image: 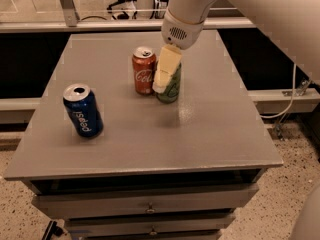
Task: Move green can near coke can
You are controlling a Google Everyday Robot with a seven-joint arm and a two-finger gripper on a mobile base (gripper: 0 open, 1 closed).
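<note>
The green can (171, 86) stands upright on the grey table (210, 129), just right of the coke can (143, 70), with a very small gap between them. The coke can is red with white script and a silver top. My gripper (166, 73) comes down from the white arm at the upper right and sits over the green can's top and left side, hiding its upper part.
A blue Pepsi can (82, 110) stands at the table's front left, apart from the other two. The table has drawers (150, 208) below its front edge. A rail and cables run behind and to the right of the table.
</note>
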